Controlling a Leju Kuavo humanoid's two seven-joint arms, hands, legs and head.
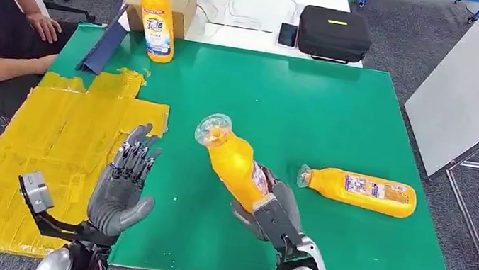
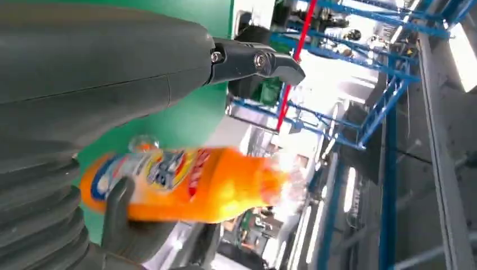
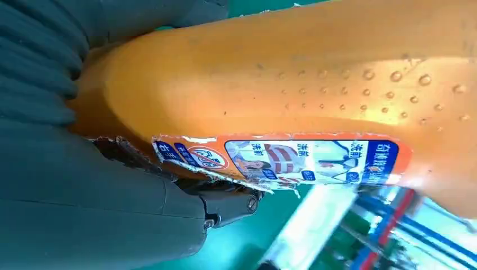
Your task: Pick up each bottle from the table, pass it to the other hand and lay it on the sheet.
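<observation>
One bottle (image 1: 236, 164) was gripped low by the right hand (image 1: 275, 215), left hand (image 1: 123, 186) open beside it; handover needed the left fingers (image 1: 133, 155) wrapped mid-body before the right let go.

glossy orange plastic bottle (image 1: 235, 165), matt green mat (image 1: 339, 121), wrinkled yellow sheet (image 1: 55, 150)

Right hand (image 1: 272, 215) grips a tilted orange bottle (image 1: 236, 163); left hand (image 1: 123, 186) spread beside it.

sheet (image 1: 41, 148) left on table (image 1: 340, 114), lying bottle (image 1: 357, 190) right, upright bottle (image 1: 156, 19) behind
</observation>
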